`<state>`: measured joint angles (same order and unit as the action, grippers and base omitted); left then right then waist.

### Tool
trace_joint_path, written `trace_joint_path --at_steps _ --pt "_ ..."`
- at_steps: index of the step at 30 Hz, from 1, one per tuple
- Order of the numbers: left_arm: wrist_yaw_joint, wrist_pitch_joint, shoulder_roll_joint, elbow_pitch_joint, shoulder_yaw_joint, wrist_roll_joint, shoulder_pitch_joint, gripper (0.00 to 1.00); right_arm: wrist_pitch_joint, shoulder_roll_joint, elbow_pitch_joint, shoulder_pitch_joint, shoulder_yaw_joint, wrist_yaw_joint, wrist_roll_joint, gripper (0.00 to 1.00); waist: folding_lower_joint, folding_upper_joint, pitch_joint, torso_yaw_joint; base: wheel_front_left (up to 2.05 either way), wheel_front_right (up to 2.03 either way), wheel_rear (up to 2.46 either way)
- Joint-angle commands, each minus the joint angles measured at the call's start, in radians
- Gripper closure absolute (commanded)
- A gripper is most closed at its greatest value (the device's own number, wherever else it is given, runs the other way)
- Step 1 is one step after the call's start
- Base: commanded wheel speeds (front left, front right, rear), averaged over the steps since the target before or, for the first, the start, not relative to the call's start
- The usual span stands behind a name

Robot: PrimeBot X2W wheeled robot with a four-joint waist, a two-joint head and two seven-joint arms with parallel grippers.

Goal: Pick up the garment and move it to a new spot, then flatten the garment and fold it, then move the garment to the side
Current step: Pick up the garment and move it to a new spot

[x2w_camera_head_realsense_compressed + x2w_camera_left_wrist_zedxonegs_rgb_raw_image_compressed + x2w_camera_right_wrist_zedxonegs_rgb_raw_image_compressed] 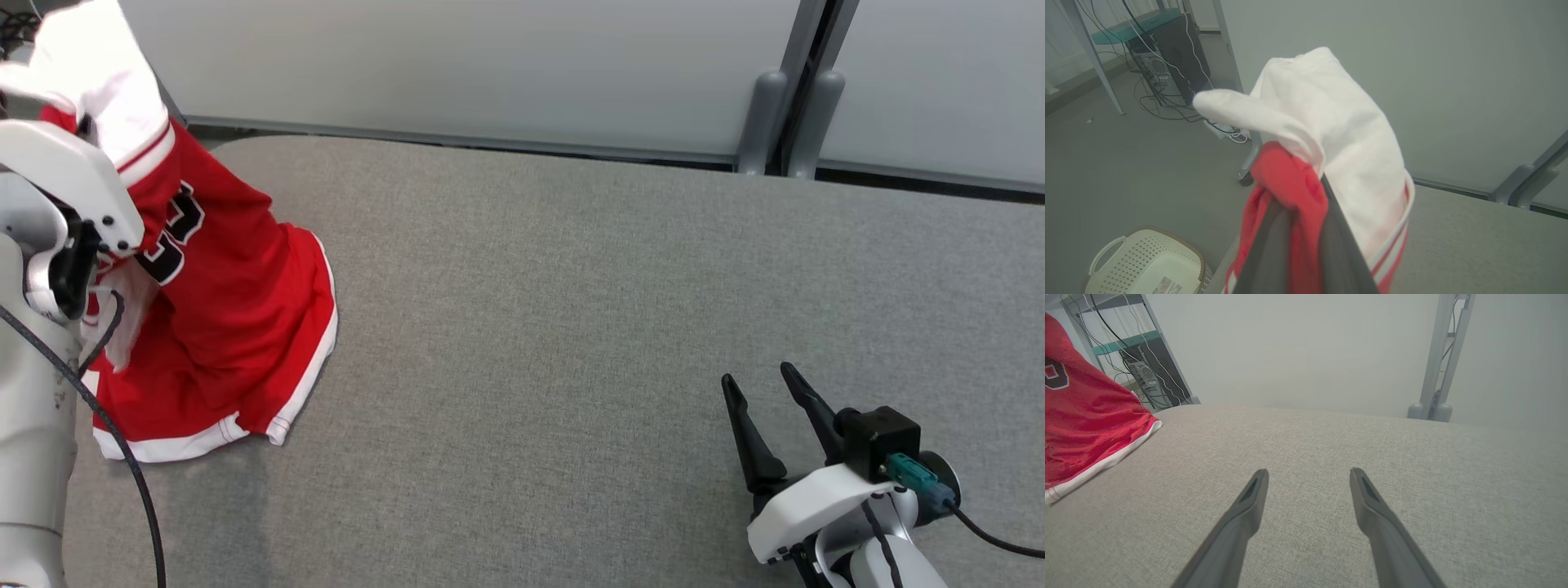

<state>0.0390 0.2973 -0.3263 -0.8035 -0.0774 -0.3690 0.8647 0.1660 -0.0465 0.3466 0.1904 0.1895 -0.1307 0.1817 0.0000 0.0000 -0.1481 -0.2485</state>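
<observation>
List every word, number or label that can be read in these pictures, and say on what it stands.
On the red garment: a black number outlined in white, creased and partly hidden; its digits cannot be read with certainty.
In the white basket: a sticker, too blurred to read.
No other text is legible.

Head overhead, wrists low; garment shared

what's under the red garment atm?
The garment hem rests on the grey table; its top is held up by the left tool, shut on it. Whatever lies beneath the draped folds is covered.
</observation>
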Motion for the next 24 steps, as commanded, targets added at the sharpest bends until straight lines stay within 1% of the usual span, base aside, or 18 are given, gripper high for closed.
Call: trace_joint_path --at_steps 1,5,7,10,13,16,21,24 --pt "-0.014 -0.012 -0.006 0.044 -0.008 0.009 0.029 1.00 0.018 -0.008 0.018 -0.015 -0.001 0.000 0.016 0.00 0.0000 0.0000 0.060 0.002 0.00 0.00 0.00" --pt "-0.037 -0.018 -0.006 0.151 -0.039 0.025 0.052 1.00 0.039 -0.008 0.056 -0.026 -0.003 0.000 0.037 0.00 0.0000 0.0000 0.114 0.032 0.00 0.00 0.00" --pt "-0.044 -0.027 0.011 0.209 -0.047 0.018 0.062 1.00 0.045 -0.007 0.072 -0.036 -0.008 0.000 0.039 0.00 0.0000 0.0000 0.136 0.053 0.00 0.00 0.00" --pt "-0.036 -0.058 0.038 0.291 -0.062 0.023 0.074 1.00 0.051 -0.008 0.085 -0.043 -0.018 0.000 0.029 0.00 0.0000 0.0000 0.158 0.094 0.00 0.00 0.00" --pt "-0.036 -0.071 0.071 0.361 -0.075 0.011 0.084 1.00 0.055 -0.008 0.095 -0.041 -0.022 0.000 0.028 0.00 0.0000 0.0000 0.171 0.153 0.00 0.00 0.00" --pt "-0.034 -0.082 0.101 0.428 -0.102 0.022 0.084 1.00 0.054 -0.008 0.091 -0.031 -0.024 0.000 0.022 0.00 0.0000 0.0000 0.170 0.215 0.00 0.00 0.00" --pt "-0.038 -0.101 0.139 0.511 -0.151 0.036 0.040 1.00 0.046 -0.007 0.079 -0.029 -0.032 0.000 0.014 0.00 0.0000 0.0000 0.162 0.327 0.00 0.00 0.00" --pt "-0.041 -0.112 0.155 0.541 -0.175 0.042 0.017 1.00 0.042 -0.007 0.074 -0.032 -0.043 0.000 0.003 0.00 0.0000 0.0000 0.156 0.364 0.00 0.00 0.00"
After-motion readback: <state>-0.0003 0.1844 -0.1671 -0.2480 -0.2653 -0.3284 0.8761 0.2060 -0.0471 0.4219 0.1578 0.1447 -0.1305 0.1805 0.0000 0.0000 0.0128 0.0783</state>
